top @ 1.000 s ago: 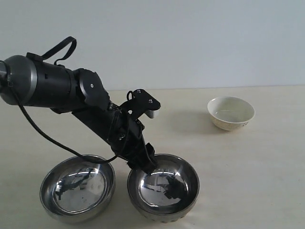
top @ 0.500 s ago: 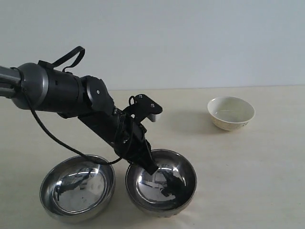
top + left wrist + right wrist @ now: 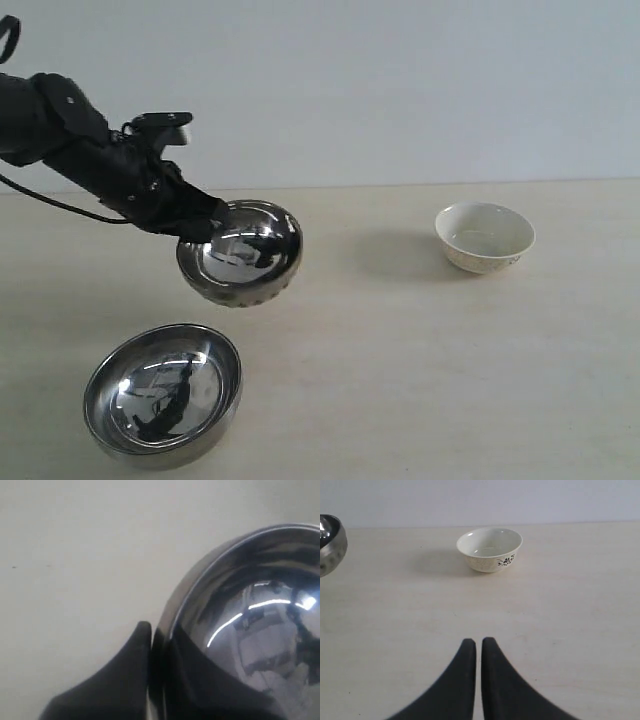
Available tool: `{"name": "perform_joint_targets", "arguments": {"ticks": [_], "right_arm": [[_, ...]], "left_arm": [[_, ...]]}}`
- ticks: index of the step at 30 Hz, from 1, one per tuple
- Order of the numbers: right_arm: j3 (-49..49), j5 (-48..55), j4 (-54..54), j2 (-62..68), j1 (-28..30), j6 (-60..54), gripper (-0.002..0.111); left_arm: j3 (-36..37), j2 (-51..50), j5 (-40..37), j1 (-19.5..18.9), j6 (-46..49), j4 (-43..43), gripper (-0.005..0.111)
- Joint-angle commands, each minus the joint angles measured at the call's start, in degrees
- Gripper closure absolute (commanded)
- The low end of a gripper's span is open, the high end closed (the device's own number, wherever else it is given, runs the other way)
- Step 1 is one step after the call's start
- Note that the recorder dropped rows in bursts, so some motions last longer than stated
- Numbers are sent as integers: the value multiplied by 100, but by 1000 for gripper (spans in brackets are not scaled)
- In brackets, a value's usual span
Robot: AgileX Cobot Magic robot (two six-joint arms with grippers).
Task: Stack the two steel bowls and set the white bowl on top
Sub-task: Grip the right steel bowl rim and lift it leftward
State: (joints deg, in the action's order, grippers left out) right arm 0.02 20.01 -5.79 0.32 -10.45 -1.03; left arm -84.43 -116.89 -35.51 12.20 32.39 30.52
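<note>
One steel bowl (image 3: 242, 255) hangs tilted in the air at the left, above the table. My left gripper (image 3: 208, 226) is shut on its rim, one finger outside and one inside, as the left wrist view shows on the steel bowl (image 3: 240, 620) with the left gripper (image 3: 157, 635). The other steel bowl (image 3: 163, 392) rests on the table at the front left, in front of the lifted one. The white bowl (image 3: 485, 236) stands at the back right, also seen as the white bowl (image 3: 490, 548). My right gripper (image 3: 478, 642) is shut and empty, low over the table, well short of the white bowl.
The table (image 3: 420, 380) is a plain pale wooden surface running to a light wall behind. The lifted steel bowl's edge (image 3: 330, 542) shows at the side of the right wrist view.
My left gripper shut on the rim of the right-hand steel bowl, lifted it off the table and carried it up, back and to the left, behind the other steel bowl.
</note>
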Motion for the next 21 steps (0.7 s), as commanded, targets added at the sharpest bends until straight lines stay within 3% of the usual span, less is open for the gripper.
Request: {"name": "perform_joint_targets", "arguments": {"ticks": [1,7,21], "right_arm": [[-2,-44,43,-32,22,-12,108],[-2,-44,43,-32,22,-12,108],[-2,-44,43,-32,22,-12,108]], "left_arm": [[-41,50,102,-430,-269,277,103],[-41,-58,20,-654,-370,262,103],[-41,-639,154,-654,-419,304,103]]}}
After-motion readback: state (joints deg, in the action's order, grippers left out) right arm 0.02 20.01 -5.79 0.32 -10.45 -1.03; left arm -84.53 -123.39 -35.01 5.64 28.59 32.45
